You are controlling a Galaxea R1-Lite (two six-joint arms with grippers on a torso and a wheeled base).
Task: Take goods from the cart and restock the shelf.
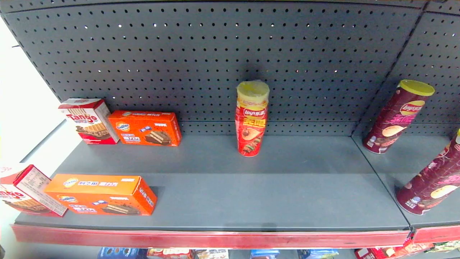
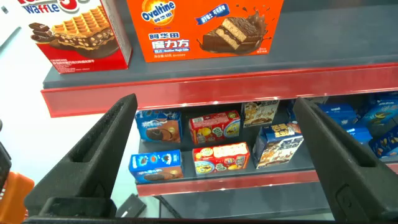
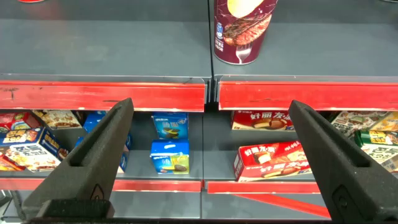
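Left claw (image 2: pixel 214 101), right claw (image 3: pixel 211 104) spread; red can (image 1: pixel 251 124) (yellow lid (image 1: pixel 253 90)) upright.

Chip can (image 1: pixel 251 118) mid back edge of shelf (image 1: pixel 287 194). Wafer box (image 1: pixel 89 121) left of cake box (image 1: pixel 145 128) at back-left corner; second pair (image 1: pixel 102 194) likewise front-left.

Shelf (image 1: pixel 251 194) and perforated backboard (image 1: pixel 179 54) look matt metal; edge strip (image 1: pixel 215 239) is glossy red; box (image 1: pixel 102 194) at 8 o'clock is glossy cardboard.

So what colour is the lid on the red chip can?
Yellow lid, best in head view.
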